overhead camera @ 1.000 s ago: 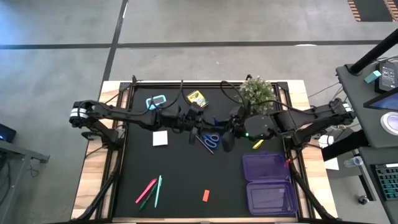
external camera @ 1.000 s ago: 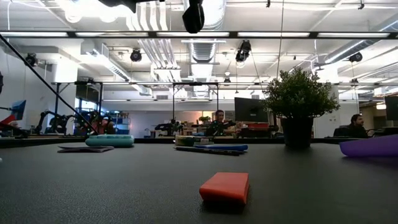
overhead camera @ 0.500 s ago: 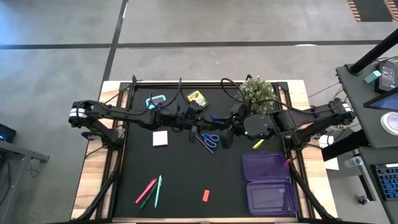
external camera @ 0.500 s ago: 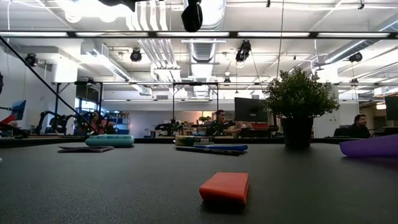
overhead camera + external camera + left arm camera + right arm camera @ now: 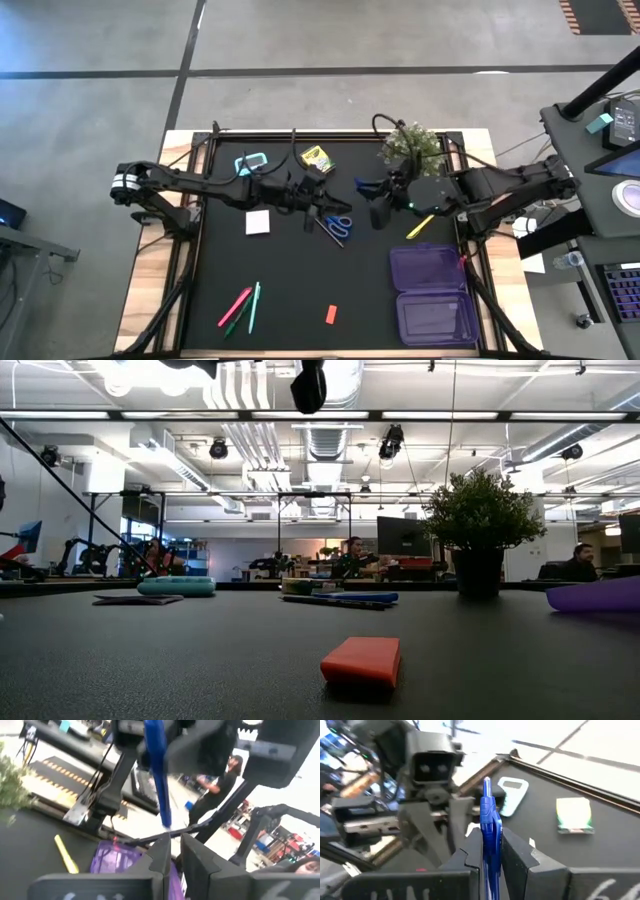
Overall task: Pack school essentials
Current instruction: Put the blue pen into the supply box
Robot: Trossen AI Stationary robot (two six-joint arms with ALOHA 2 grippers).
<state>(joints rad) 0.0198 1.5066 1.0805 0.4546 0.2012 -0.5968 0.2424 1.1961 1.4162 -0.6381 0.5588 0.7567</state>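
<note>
Your right gripper (image 5: pixel 490 845) is pinched on a blue pen (image 5: pixel 489 815), which stands up between its fingers above mid-table, probably so it can be carried across to the purple case (image 5: pixel 433 295). That case lies open at the near right, both halves up, likely set there as the thing to pack into. Your left gripper (image 5: pixel 172 852) has its fingers pressed together with nothing visible between them, and it hangs over the table's middle facing the right one; looks like a handover spot, but that's a guess. Counts: one blue-handled scissors (image 5: pixel 337 225) between the two arms, one white note pad (image 5: pixel 258 222), one yellow crayon box (image 5: pixel 317 157) at the far edge, one orange eraser (image 5: pixel 361 660) near the front, three thin pens (image 5: pixel 242 306) in a loose fan at front left (pink, green, teal), one yellow marker (image 5: pixel 420 225) beside the case, one teal item (image 5: pixel 250 163) far left, one potted plant (image 5: pixel 412 145). Nothing shows inside the case.
</note>
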